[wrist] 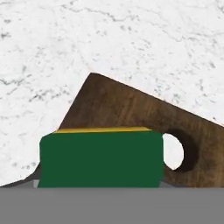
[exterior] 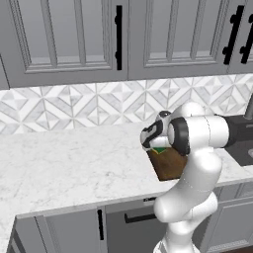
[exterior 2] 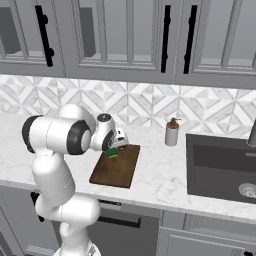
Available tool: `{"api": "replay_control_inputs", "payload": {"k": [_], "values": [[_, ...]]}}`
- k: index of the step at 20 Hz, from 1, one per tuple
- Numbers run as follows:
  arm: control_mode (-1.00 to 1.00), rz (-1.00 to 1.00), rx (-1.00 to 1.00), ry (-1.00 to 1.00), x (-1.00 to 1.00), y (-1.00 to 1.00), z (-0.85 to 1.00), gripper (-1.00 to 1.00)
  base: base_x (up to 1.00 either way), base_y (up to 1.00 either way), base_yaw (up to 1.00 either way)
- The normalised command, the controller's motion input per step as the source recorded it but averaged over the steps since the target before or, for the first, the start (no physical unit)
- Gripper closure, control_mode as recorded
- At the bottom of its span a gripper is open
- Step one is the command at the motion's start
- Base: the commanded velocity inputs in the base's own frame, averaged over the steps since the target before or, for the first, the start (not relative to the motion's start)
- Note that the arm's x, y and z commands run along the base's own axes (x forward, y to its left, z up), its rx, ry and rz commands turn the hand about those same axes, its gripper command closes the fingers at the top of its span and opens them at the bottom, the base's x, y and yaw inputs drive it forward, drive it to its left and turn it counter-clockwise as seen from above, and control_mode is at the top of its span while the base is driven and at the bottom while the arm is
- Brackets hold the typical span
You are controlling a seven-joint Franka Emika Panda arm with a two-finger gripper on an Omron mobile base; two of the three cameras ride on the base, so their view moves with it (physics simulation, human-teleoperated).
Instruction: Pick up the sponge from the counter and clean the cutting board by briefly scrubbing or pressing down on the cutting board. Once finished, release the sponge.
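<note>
A white Franka arm with dark joints bends over a white marble-look table [exterior 2: 165, 180] veined in faint grey, its gripper [exterior 2: 116, 146] lowered to the far end of a dark-brown wooden cutting board [exterior 2: 117, 167]. The board is a flat rectangle with visible grain, lying at a slight angle near the table's front edge, left of a dark sunken sink [exterior 2: 222, 167]. In the hand view a small round hole [wrist: 173, 151] pierces the wood near one short edge, marble showing through it.

The sponge [exterior 2: 113, 152], a small rectangular block, sits at the gripper over the far part of the board [wrist: 131, 105]. Its matte green scrub layer faces the hand camera, with a thin strip of yellow body along its upper edge [wrist: 101, 156]. From the left base view, only a sliver of green [exterior: 159, 149] peeks out beneath the wrist, above the board's brown corner [exterior: 168, 165].

The fingers are hidden behind the sponge and the wrist housing; they appear to be closed on the block, though the contact itself cannot be seen, nor whether the sponge touches the wood.

A cylindrical soap dispenser [exterior 2: 172, 132] with a dark pump stands on the table between board and sink. Behind runs a grey-and-white diamond-patterned tile wall [exterior: 74, 106], under grey panelled cabinets [exterior: 64, 39] with black bar handles.
</note>
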Motion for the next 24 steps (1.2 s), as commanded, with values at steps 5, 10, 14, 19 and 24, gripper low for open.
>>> {"api": "replay_control_inputs", "payload": {"k": [5, 10, 14, 19, 24], "values": [[-1.0, -0.01, 0.0, -0.06, 0.51, 0.35, -0.21, 1.0, 0.0, 0.0, 0.0], [-1.0, -0.01, 0.0, -0.04, 0.28, -0.14, -0.26, 1.0, 0.0, 0.0, 0.0], [-1.0, -0.04, 0.04, 0.0, 0.04, -0.54, -0.24, 1.0, 0.0, 0.0, 0.0], [-1.0, -0.08, 0.03, -0.01, 0.01, -0.64, -0.11, 1.0, 0.0, 0.0, 0.0], [-1.0, -0.09, 0.01, -0.06, 0.0, -0.26, 0.0, 1.0, 0.0, 0.0, 0.0]]}}
